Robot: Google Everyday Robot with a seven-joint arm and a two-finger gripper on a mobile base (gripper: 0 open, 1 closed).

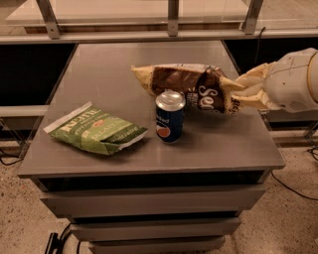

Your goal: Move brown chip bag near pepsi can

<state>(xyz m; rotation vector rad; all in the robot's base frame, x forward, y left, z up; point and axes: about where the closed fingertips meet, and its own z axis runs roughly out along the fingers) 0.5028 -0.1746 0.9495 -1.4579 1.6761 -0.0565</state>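
The brown chip bag point(186, 84) hangs lengthwise over the table's middle, just behind the pepsi can point(169, 117). The dark-blue can stands upright, its top overlapping the bag's lower edge in view. My gripper point(239, 92) reaches in from the right edge of the table. Its cream fingers point(252, 77) close around the bag's right end, one above and one below. The bag's left end hangs well above the table surface.
A green chip bag point(96, 129) lies flat at the front left of the grey table point(218, 149). A railing with metal posts point(172, 15) runs along the back. The table's right edge is close under my arm point(293, 79).
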